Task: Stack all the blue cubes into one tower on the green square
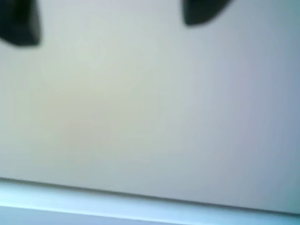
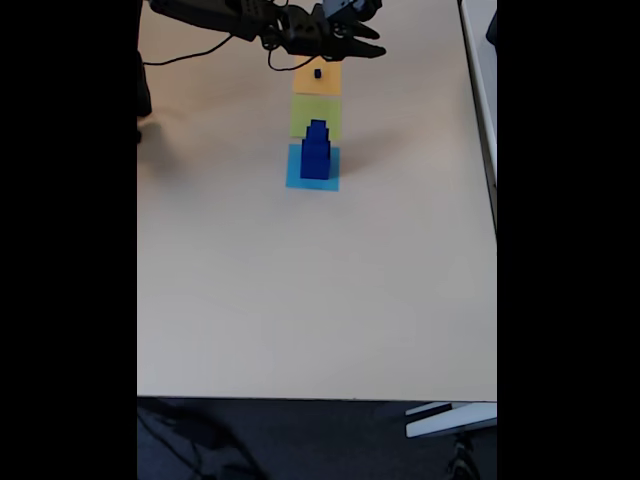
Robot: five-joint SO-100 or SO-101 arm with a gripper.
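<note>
1. On the left of the fixed view your arm (image 2: pixel 215 14) reached in along the far edge of the tabletop (image 2: pixel 300 300), its cable trailing behind it.
2. Your tool (image 2: pixel 365 40) sat at the arm's right-hand end, above the orange square (image 2: pixel 317 80). In the wrist view its two dark fingertips (image 1: pixel 18 23) stood well apart with nothing between them — spread and empty, looking down on bare, blurred surface (image 1: pixel 140 117).
3. Just under the tool in the fixed view, a tiny dark cube (image 2: pixel 317 73) lay on the orange square. It read as the smallest of the blue cubes, though it was too small to be sure of its colour.
4. Nearer the camera, the three paper squares ran in a line, touching: orange, then the green square (image 2: pixel 300 115), then the light-blue square (image 2: pixel 297 178).
5. The tower (image 2: pixel 316 152) of stepped blue cubes stood on the light-blue square, not on the green one; its top only overlapped the green patch in the picture.
6. By my reckoning you were not far along: nothing rested on the green square, so the whole pile — largest cube first — was left to rebuild there, with the tiny cube last.
7. To the right, the tabletop lay bare to its edge.
</note>
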